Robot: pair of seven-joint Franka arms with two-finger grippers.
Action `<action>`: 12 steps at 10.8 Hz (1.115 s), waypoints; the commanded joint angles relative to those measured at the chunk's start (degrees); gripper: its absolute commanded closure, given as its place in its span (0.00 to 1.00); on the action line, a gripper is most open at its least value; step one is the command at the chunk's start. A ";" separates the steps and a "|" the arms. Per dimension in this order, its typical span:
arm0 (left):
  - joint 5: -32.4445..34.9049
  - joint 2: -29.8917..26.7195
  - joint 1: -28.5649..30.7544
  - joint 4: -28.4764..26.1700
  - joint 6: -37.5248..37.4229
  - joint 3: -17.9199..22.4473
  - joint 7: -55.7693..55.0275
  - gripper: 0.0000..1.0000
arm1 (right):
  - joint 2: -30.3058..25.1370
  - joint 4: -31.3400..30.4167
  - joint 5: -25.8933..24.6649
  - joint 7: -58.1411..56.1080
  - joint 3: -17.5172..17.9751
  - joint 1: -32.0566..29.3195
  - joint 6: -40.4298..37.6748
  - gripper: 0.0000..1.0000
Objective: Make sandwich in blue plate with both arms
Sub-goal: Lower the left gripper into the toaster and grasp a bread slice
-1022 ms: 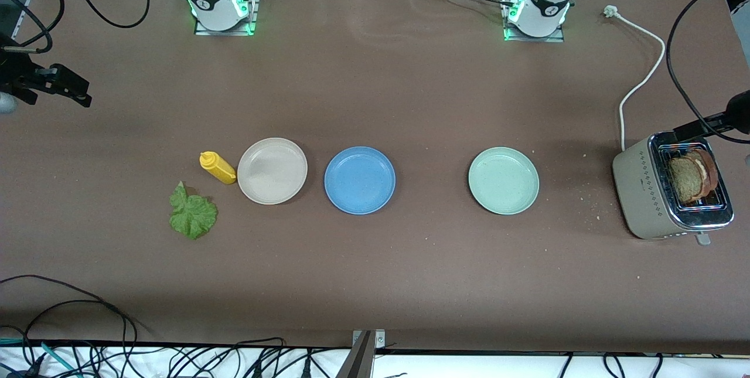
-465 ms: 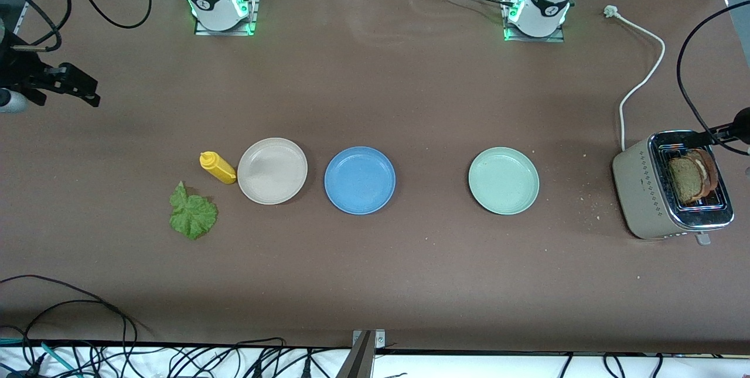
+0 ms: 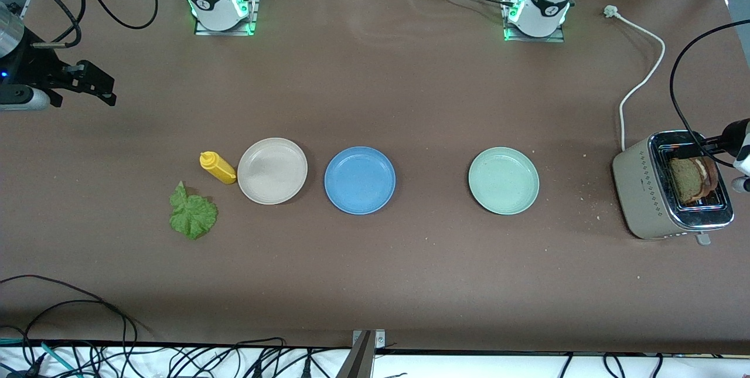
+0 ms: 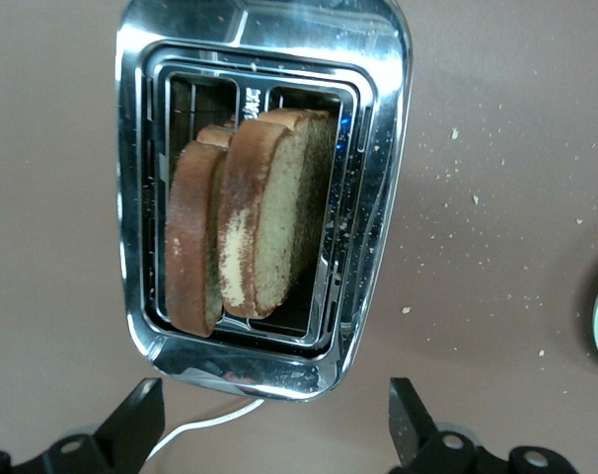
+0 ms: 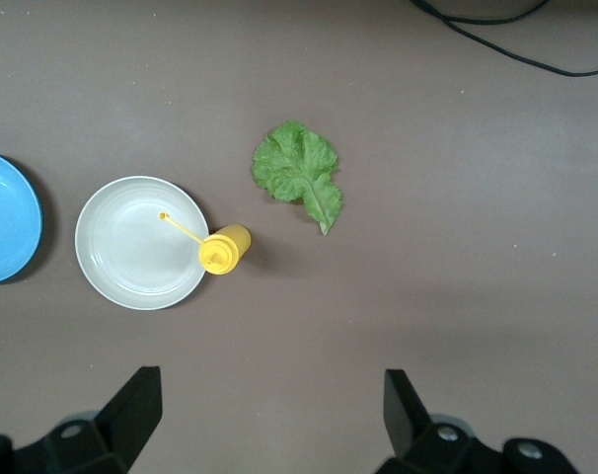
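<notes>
Nearest you lies the lettuce leaf [image 3: 192, 214], then the yellow bottle [image 3: 217, 167] beside the beige plate [image 3: 272, 170], the bare blue plate [image 3: 360, 180] and the green plate [image 3: 503, 180]. Two bread slices [image 4: 250, 227] stand in the toaster [image 3: 671, 187], partly sunk in its slots. Your left gripper [image 4: 274, 434] hangs wide open over it, holding nothing; your right gripper [image 5: 269, 425], equally spread and empty, hangs over bare table, both cut off at the frame edges.

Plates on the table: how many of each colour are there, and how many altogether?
Blue plate: 1
Beige plate: 1
Pale green plate: 1
Total: 3 plates
</notes>
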 commanded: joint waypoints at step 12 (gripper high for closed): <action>0.80 6.40 1.38 4.36 5.75 -0.84 12.20 0.04 | 1.28 1.79 0.99 0.48 -0.17 -0.06 -0.73 0.00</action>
